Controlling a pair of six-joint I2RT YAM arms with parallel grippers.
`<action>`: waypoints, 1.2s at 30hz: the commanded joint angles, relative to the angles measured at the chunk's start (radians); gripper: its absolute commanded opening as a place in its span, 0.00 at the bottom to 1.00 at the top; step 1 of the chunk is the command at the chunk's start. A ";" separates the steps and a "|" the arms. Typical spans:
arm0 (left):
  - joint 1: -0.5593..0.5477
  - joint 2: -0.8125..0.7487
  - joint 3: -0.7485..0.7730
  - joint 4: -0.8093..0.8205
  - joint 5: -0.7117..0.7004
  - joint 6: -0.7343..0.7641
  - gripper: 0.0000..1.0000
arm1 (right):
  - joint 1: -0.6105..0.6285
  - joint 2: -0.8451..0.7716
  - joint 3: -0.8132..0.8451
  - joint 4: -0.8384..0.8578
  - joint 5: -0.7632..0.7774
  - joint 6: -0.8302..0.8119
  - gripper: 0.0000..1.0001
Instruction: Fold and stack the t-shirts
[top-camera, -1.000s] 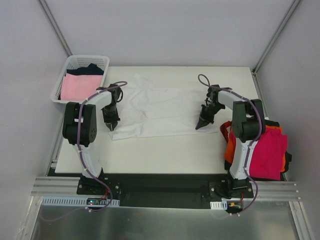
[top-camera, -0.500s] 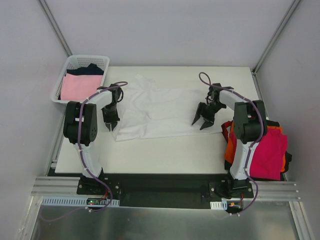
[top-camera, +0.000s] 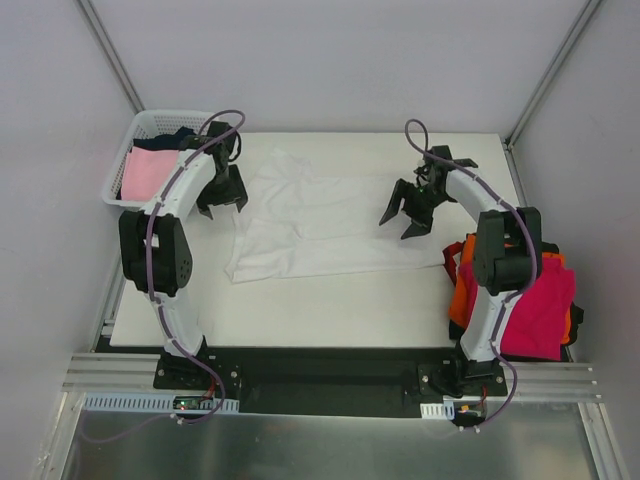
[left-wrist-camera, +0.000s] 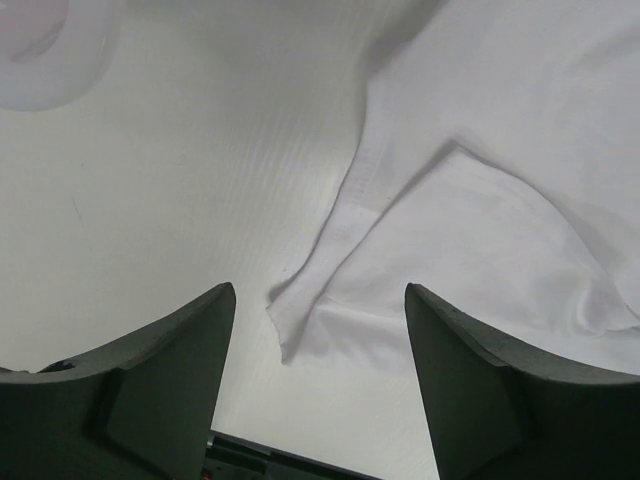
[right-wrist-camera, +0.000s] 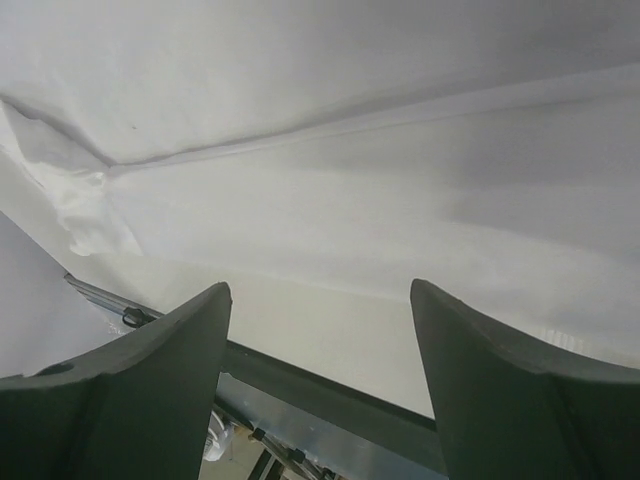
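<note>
A t-shirt (top-camera: 310, 220) lies spread across the middle of the table (top-camera: 330, 310). A basket (top-camera: 160, 122) holding shirts (top-camera: 152, 172) sits at the far-left corner, and a shirt pile (top-camera: 540, 300) lies at the right edge.

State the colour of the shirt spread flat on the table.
The shirt is plain white, seen best in the top view.

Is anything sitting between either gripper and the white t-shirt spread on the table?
Nothing visible does. The left gripper hangs open over the left sleeve of the white t-shirt, and the right gripper hangs open over its right side. Both wrist views show cloth and table beyond the fingers.
</note>
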 joint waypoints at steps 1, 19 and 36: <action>-0.045 -0.015 -0.015 -0.045 0.051 -0.026 0.66 | -0.011 -0.001 0.129 -0.069 0.010 -0.013 0.76; -0.207 0.100 -0.158 0.146 0.271 -0.066 0.00 | -0.023 0.023 0.103 -0.104 0.030 -0.016 0.41; -0.207 0.124 -0.274 0.137 0.139 -0.124 0.00 | -0.005 0.023 0.087 -0.109 0.035 -0.034 0.41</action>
